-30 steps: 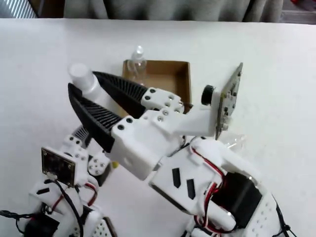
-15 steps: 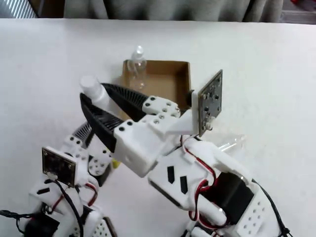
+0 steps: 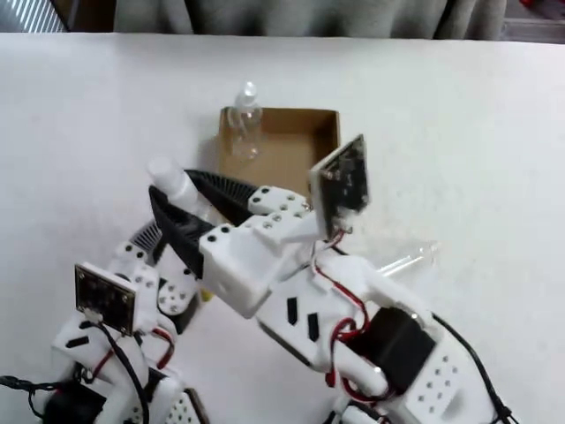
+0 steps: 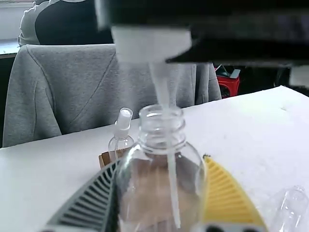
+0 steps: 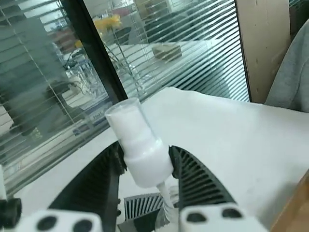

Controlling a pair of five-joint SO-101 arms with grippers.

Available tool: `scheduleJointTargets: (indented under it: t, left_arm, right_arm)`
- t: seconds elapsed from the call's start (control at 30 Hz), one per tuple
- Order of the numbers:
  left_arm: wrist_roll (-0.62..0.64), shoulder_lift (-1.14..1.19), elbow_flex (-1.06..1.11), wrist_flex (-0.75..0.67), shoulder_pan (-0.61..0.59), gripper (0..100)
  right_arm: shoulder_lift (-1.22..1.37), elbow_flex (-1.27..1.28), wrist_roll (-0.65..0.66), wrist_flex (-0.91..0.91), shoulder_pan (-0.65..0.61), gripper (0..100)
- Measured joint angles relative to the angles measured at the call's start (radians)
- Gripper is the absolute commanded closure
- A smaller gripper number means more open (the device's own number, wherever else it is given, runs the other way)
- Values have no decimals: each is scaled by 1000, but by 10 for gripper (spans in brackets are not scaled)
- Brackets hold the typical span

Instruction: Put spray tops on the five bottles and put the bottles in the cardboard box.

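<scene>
The right gripper (image 5: 145,166) is clamped on a white plastic spray top (image 5: 137,145), its two black ribbed fingers (image 5: 99,186) pressing the cap's sides just below the nozzle. In the high view the right gripper (image 3: 174,187) holds the white plastic spray top (image 3: 168,175) out over the left side of the white table (image 3: 459,115), near the left front corner of the brown cardboard box (image 3: 296,146).

The spray top's thin dip tube (image 4: 169,159) hangs straight down through the open neck of a clear round bottle (image 4: 159,164), while the cap itself sits above the neck, not touching it. That bottle stands upright, gripped by the left gripper (image 4: 159,198), with a grey ribbed finger (image 4: 91,205) on one side and a yellow ribbed finger (image 4: 227,203) on the other, both tight against the glassy wall.

Beyond them, a second clear bottle (image 3: 244,124), already fitted with a sprayer, stands upright at the box's far left corner. A third clear bottle (image 3: 410,258) lies on its side on the table to the right of the right arm, without a top.
</scene>
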Motion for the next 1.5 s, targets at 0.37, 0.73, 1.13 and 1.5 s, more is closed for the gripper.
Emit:
scheduleJointTargets:
  t: [0.37, 0.73, 1.13, 1.5]
  left_arm:
    - [0, 0, 0, 0, 2, 979]
    - [0, 2, 2, 0, -2, 979]
    - [0, 2, 2, 0, -5, 979]
    - [0, 2, 2, -18, -5, 979]
  right_arm:
    - [-64, 135, -2, -72, 44, 873]
    - [-160, 173, -9, -72, 51, 811]
    - [-338, 172, 110, -23, 97, 976]
    - [-133, 183, 110, -55, 190, 981]
